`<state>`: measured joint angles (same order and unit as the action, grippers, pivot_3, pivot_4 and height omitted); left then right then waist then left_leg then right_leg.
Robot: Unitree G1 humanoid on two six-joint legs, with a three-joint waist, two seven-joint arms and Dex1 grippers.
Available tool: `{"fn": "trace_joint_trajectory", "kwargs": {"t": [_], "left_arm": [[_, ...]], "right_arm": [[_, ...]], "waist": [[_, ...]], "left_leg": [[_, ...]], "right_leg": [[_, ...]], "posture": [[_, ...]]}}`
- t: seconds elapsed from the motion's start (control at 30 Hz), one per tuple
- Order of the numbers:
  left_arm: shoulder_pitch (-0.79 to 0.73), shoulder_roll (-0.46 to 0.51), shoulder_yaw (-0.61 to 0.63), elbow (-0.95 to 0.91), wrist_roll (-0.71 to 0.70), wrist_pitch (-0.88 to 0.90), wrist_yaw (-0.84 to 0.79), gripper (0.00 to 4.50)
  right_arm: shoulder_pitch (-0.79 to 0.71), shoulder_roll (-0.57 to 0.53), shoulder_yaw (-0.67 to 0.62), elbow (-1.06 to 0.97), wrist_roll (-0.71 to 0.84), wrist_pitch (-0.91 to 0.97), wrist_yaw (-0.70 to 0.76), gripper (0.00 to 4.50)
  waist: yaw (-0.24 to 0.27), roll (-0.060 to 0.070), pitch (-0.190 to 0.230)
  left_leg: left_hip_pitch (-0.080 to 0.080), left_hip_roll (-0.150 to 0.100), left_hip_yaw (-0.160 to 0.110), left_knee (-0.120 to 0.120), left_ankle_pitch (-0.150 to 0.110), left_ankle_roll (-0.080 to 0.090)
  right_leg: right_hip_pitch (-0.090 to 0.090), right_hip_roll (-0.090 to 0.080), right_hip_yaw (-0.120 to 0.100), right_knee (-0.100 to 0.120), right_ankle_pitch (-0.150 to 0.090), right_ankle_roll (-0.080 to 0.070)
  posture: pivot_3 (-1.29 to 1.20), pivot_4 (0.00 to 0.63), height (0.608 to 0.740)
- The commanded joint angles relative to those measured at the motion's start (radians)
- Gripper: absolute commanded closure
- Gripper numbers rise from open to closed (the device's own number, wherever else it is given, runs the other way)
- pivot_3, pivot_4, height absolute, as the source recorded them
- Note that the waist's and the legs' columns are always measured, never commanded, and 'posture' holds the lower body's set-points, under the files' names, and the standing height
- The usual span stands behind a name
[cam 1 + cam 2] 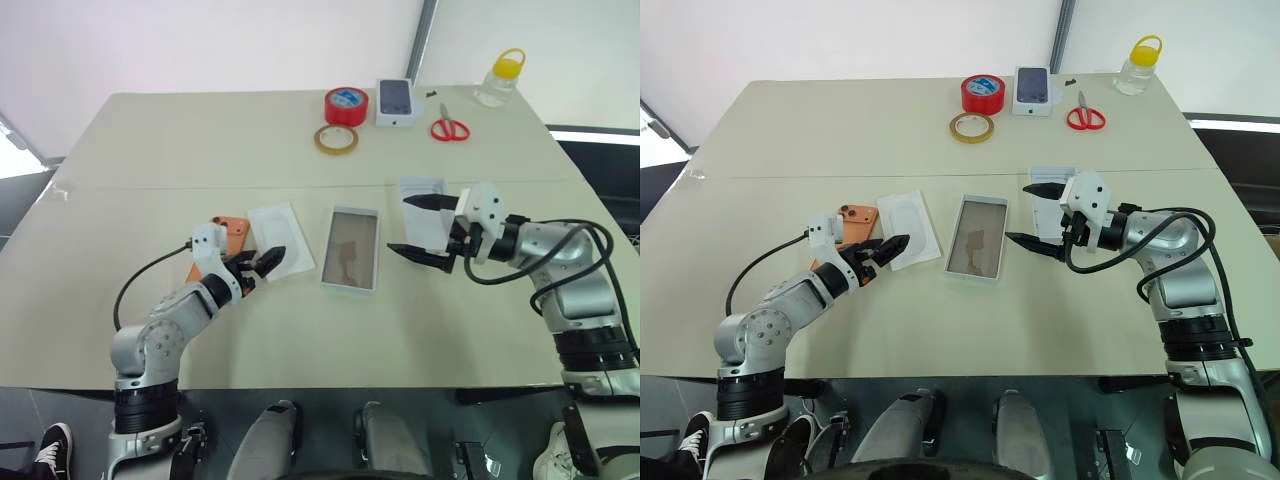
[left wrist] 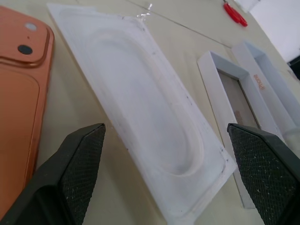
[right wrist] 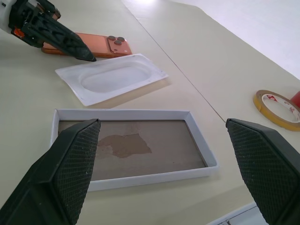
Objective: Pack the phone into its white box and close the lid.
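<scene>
The orange phone (image 1: 231, 227) lies back up on the table, its near part hidden by my left gripper (image 1: 272, 260). That gripper is open and hovers low over the near end of a flat white card insert (image 2: 145, 108) beside the phone. The white box (image 1: 350, 249) lies open at the table's middle, with a greyish floor. The lid (image 1: 420, 188) rests just right of it, inside up. My right gripper (image 1: 400, 225) is open and empty. It is held above the lid and points toward the box (image 3: 126, 145).
At the far edge are a red tape roll (image 1: 346, 105), a yellowish tape roll (image 1: 336, 139), a small white carton with a dark phone picture (image 1: 396, 101), red scissors (image 1: 450, 129) and a clear jar with a yellow lid (image 1: 500, 80).
</scene>
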<state>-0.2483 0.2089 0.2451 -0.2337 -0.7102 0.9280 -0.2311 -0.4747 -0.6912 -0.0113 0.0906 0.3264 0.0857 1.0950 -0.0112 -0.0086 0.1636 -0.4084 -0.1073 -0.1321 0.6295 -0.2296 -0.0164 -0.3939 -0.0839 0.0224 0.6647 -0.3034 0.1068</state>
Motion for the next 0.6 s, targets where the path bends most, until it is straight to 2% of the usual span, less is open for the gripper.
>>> {"fn": "trace_joint_trajectory", "kwargs": {"t": [0.03,0.53,0.6], "left_arm": [[-0.015,-0.013,0.001,-0.008,-0.004,-0.005,0.023,0.12],[-0.054,-0.074,0.058,0.088,-0.094,0.144,0.106,0.12],[-0.059,-0.068,0.054,0.092,-0.09,0.15,0.108,0.64]], "right_arm": [[-0.009,-0.002,-0.023,-0.004,0.001,-0.025,-0.002,0.02],[-0.024,0.0,-0.024,-0.022,0.0,-0.027,-0.03,0.02],[-0.023,-0.001,-0.024,-0.028,0.002,-0.024,-0.033,0.0]], "waist": [[0.001,0.0,0.0],[0.003,0.001,-0.001],[0.003,0.001,-0.001]], "left_leg": [[0.0,0.0,0.0,0.0,0.0,0.0],[0.0,0.0,0.0,0.0,0.0,0.0],[0.0,0.0,0.0,0.001,0.0,0.0]], "right_leg": [[0.0,0.0,0.0,0.0,0.0,0.0],[0.001,0.0,0.0,0.0,0.0,0.0],[0.001,0.0,0.0,0.0,0.0,0.0]], "posture": [[0.0,0.15,0.74],[0.0,0.15,0.74],[0.0,0.15,0.74]]}}
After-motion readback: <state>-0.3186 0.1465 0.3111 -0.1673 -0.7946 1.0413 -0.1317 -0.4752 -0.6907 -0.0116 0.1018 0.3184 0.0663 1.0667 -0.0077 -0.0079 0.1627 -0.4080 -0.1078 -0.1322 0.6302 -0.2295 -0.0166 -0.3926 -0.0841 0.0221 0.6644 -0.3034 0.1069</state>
